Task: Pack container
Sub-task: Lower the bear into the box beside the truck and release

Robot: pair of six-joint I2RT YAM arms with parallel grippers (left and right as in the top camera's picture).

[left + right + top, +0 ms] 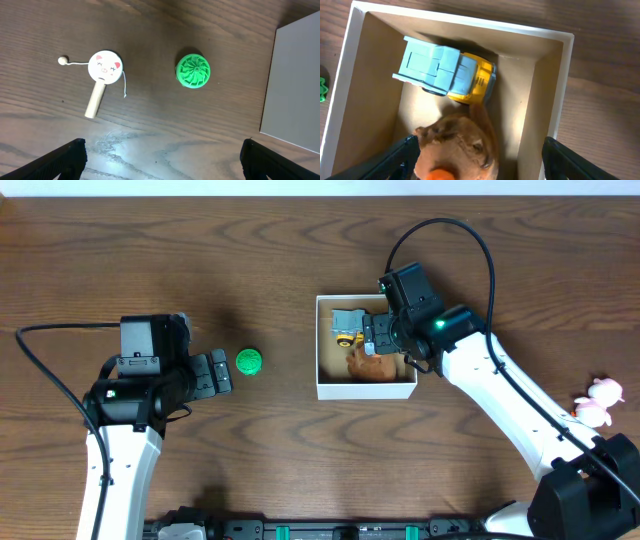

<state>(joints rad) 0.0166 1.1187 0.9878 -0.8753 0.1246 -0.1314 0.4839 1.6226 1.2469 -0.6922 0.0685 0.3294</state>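
Nearest the left wrist camera, the left gripper (162, 160) is spread wide, its dark fingers (65, 157) in the bottom corners of the frame with only bare wooden table (150, 140) between them. Beyond lies a pig-face rattle drum (104, 67) at upper left, its wooden handle pointing down-left and a bead on a string off to its left. A green ridged disc (193, 69) sits well apart to its right. The pale outer wall of the container (295, 85) fills the right edge.

In the right wrist view, the right gripper (480, 160) hangs released over the container (460, 22). Its fingers (402, 157) stand far apart at the bottom corners, with a brown plush toy (460, 145) low between them. The plush lies on the tan floor. Just behind it, a grey-blue and yellow toy truck (445, 70) lies near the far wall.

From overhead, the container (365, 390) sits right of centre, with the right gripper (385, 335) above its upper right part. The green disc (248, 361) lies just right of the left gripper (215, 372). A pink plush toy (598, 402) rests at the far right edge.
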